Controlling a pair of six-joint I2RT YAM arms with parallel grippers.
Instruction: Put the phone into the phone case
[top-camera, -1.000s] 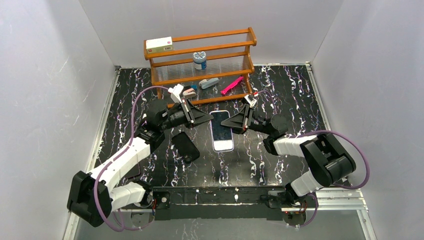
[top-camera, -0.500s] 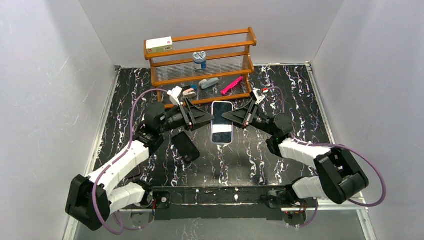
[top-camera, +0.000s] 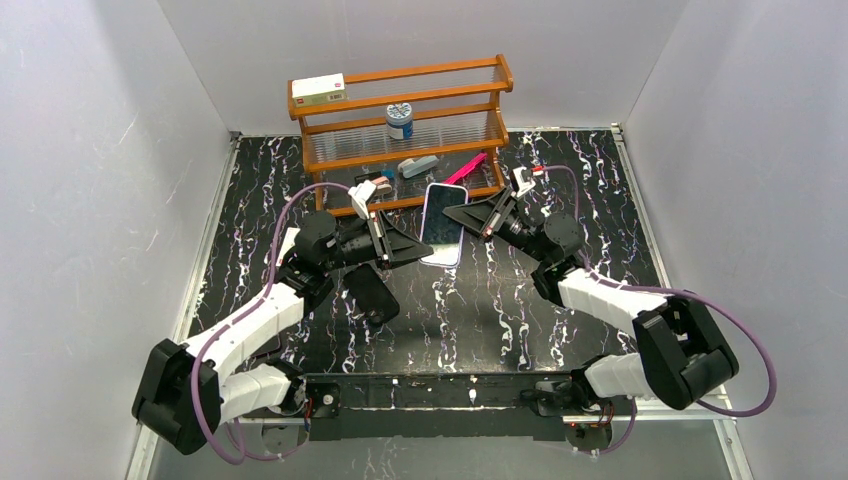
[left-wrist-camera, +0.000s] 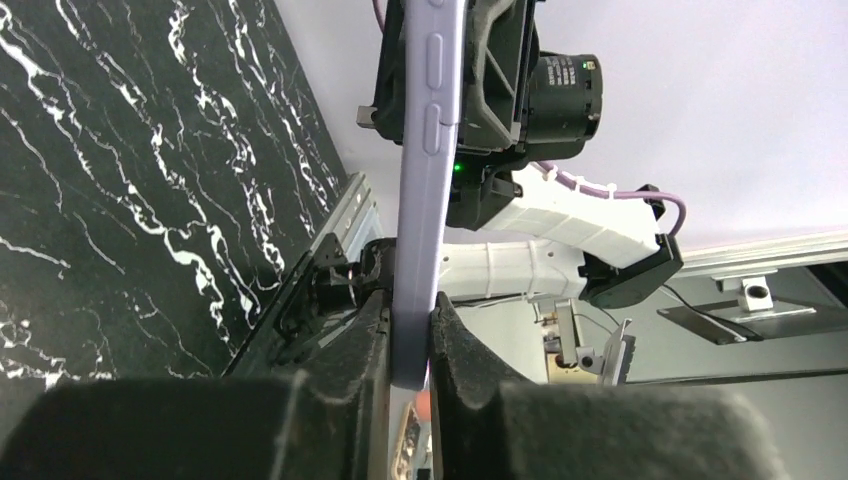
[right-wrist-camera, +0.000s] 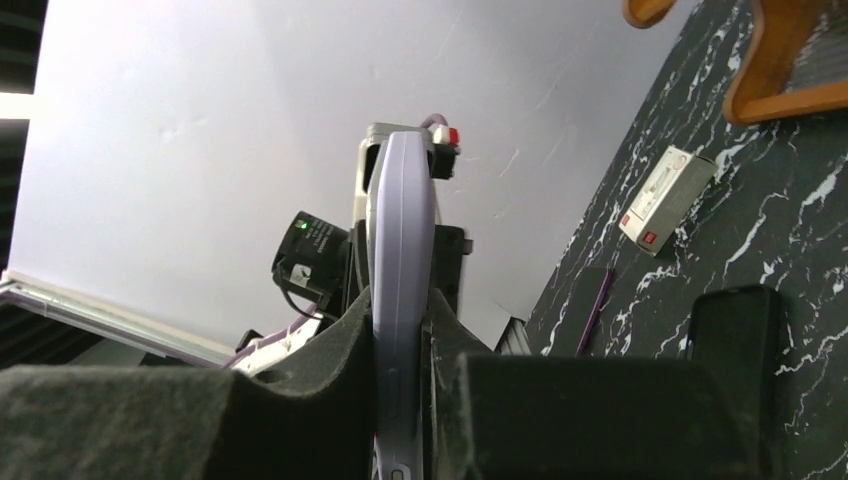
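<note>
Since a second ago your phone (top-camera: 443, 225) has left the middle of the bench (top-camera: 560, 170), where both arms held it up in the air. It now sits closer to the wooden rack (top-camera: 400, 105), turned at a slant with its far end toward the rack. Your right arm has reached farther back with it and a little higher, and the left arm has come slightly toward the front.

Your left fingers (top-camera: 400, 243) are clenched on the phone's near left edge. From the left wrist you see the phone edge-on, its pale lavender rim and side buttons running up between the two dark pads, which both press against it. Your right fingers (top-camera: 480, 215) grasp the opposite long edge, further up toward the rack. The right wrist view shows the same thin rim pinched between its pads, with wall rather than bench behind it, so the phone is up off the surface and carried between the two arms.

Your phone case (top-camera: 370, 292) lies flat on the bench beside the left forearm, nearer to you than the phone and apart from it. Neither set of fingers touches it.

On the rack you have a small white box (top-camera: 318, 90) on the top rail, a jar (top-camera: 400, 120) on the shelf below, and a pink item (top-camera: 463, 170) lower down.
</note>
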